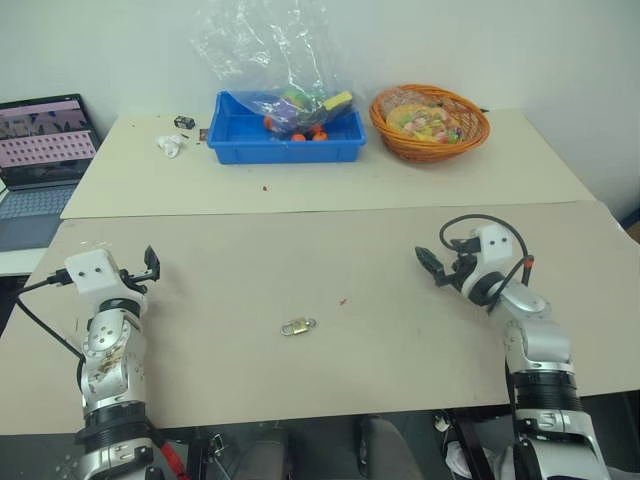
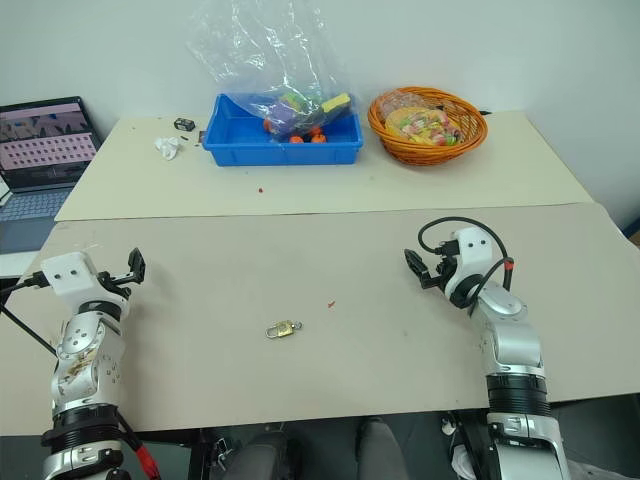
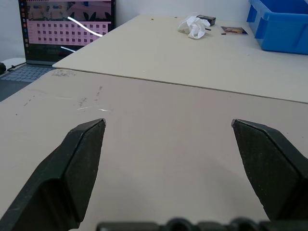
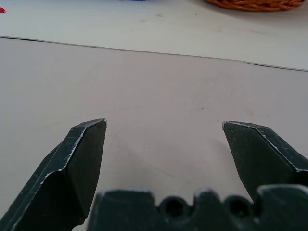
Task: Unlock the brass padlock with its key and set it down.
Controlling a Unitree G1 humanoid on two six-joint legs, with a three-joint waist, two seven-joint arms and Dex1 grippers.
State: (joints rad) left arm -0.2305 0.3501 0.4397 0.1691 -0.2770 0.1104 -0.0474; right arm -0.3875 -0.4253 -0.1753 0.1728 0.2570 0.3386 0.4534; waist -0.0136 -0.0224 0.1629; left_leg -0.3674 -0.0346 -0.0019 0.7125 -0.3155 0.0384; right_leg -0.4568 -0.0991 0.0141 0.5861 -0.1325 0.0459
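While it lies flat on the near beige counter [image 1: 250, 270], the tiny gold-yellow brass padlock [image 1: 297, 326] sits about midway between the two arms, a bit nearer the front edge than either hand. Long axis runs roughly left-right, thin silvery shackle loop to the left, brass body to the right. Key too small to make out; something may sit at the right end, can't tell.

Left hand [image 1: 151, 264], black two-finger, hovers over the left part of the counter, fingers spread wide, nothing between them. Right hand [image 1: 433, 264] hovers at the right, tips turned toward the middle, also spread wide and empty. Padlock lies to the right and nearer from the left hand, to the left and nearer from the right hand. Distances look close to equal; the right hand's tips already point inward, so I'd judge it slightly better placed. Task looks unstarted.

Padlock: hard, shiny, small, low profile, likely fiddly to pinch off a matte smooth board. On the far counter: blue plastic bin [image 1: 285, 138] with a crinkled clear bag of coloured items, orange woven wicker basket [image 1: 430, 122], crumpled white tissue [image 1: 171, 146], open laptop [image 1: 38, 160] at far left.
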